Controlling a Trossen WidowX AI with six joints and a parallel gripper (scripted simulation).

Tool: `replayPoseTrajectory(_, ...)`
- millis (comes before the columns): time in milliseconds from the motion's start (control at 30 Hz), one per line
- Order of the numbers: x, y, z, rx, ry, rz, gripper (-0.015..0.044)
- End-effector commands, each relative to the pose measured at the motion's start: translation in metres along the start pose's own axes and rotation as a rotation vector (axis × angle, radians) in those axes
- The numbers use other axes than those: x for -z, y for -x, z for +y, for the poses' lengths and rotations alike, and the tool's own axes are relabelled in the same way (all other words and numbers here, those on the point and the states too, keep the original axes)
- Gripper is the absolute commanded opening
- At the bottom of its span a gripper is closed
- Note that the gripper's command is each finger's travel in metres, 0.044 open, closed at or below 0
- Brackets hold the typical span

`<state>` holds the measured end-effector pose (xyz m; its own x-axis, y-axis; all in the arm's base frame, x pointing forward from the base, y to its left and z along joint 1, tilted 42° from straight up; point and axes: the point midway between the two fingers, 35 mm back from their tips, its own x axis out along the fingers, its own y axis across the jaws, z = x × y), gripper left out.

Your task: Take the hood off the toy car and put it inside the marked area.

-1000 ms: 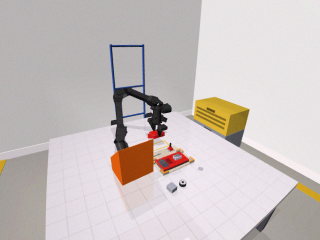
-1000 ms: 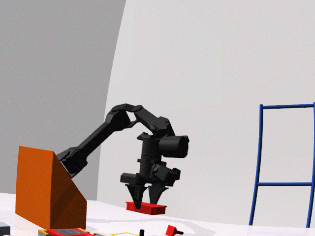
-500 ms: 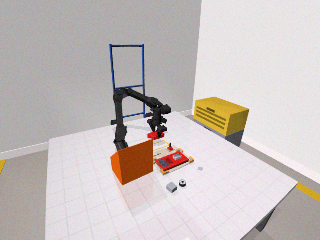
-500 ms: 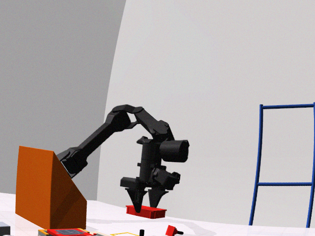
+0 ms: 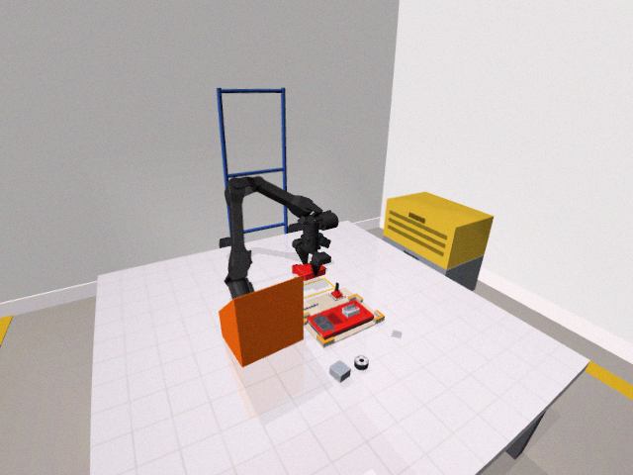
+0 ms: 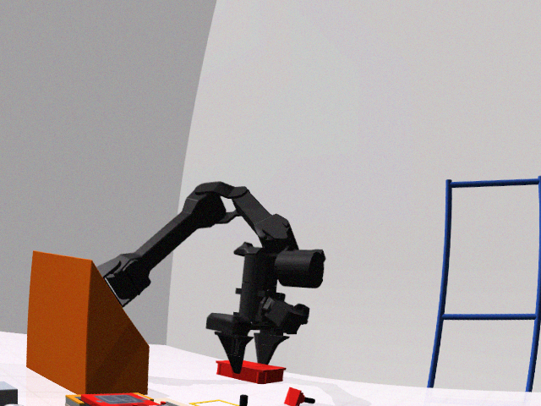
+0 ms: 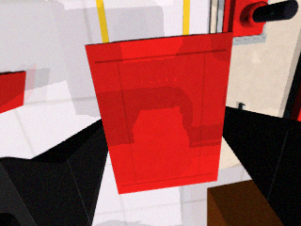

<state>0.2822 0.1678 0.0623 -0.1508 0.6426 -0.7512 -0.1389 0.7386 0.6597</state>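
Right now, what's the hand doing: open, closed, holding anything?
Hand: closed on the red hood, one finger on each side of it, low over the table.

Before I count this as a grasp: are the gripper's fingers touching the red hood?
Touching. In the wrist view the black fingers press against both side edges of the red hood, no gap showing.
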Motion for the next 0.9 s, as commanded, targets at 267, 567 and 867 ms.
replayPoseTrajectory(267,0.000,-0.011,-0.001,-0.004,-0.007,0.000,0.0000)
replayPoseTrajectory(567,0.001,-0.019,0.000,-0.004,-0.007,0.000,0.0000)
replayPoseTrajectory(867,0.001,-0.027,0.000,-0.005,-0.007,0.001,0.0000)
